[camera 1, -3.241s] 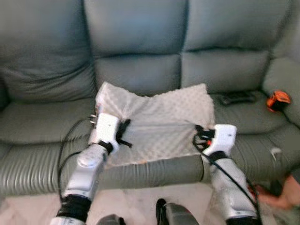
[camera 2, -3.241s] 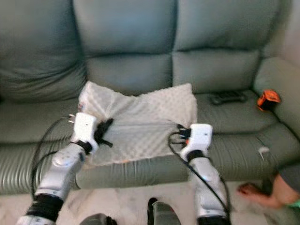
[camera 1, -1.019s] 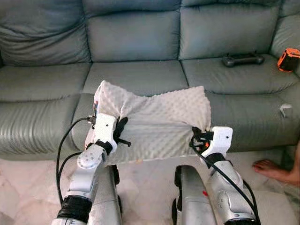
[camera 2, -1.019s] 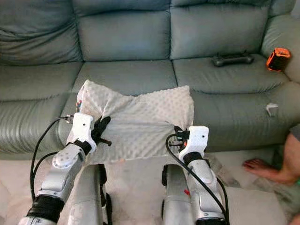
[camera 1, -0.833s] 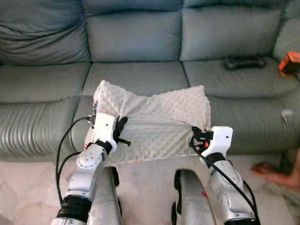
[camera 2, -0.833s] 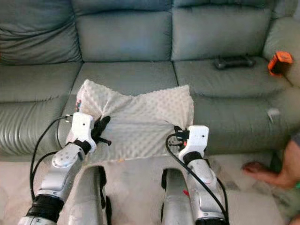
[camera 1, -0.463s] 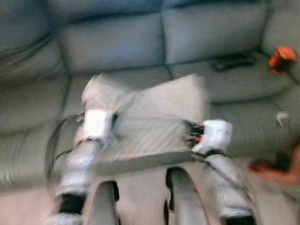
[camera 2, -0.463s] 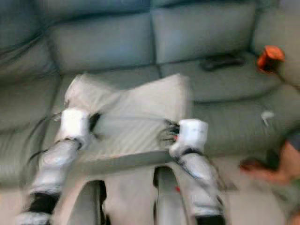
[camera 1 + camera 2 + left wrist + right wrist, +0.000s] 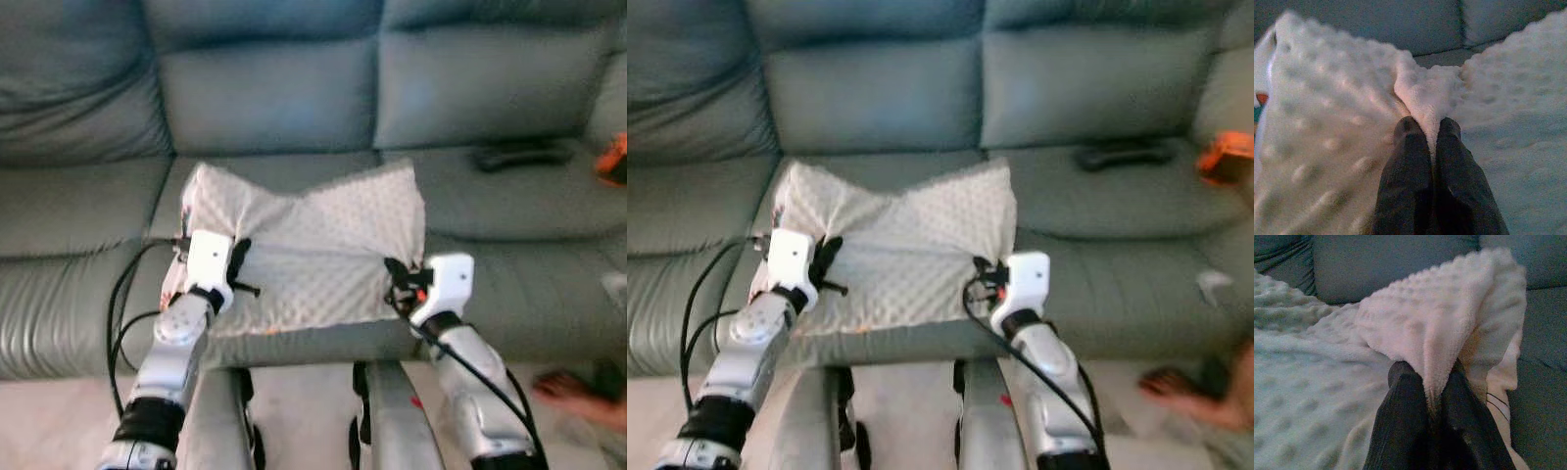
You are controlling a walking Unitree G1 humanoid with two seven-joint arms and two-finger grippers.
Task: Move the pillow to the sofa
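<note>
Mid-frame, the pillow (image 9: 309, 245) hangs over the sofa (image 9: 294, 98) seat edge, left gripper (image 9: 1426, 128) and right gripper (image 9: 1432, 371) each pinching a fold. Thin grips could slip, dropping it short onto the floor.

Home living room. Grey-green leather sofa (image 9: 274, 98) with three seat sections spans the frame; pale tiled floor (image 9: 59, 421) below it. Black game controller (image 9: 521, 155) lies on the right seat cushion, an orange object (image 9: 613, 159) beside it. A person's bare foot (image 9: 578, 392) rests on the floor at right.
</note>
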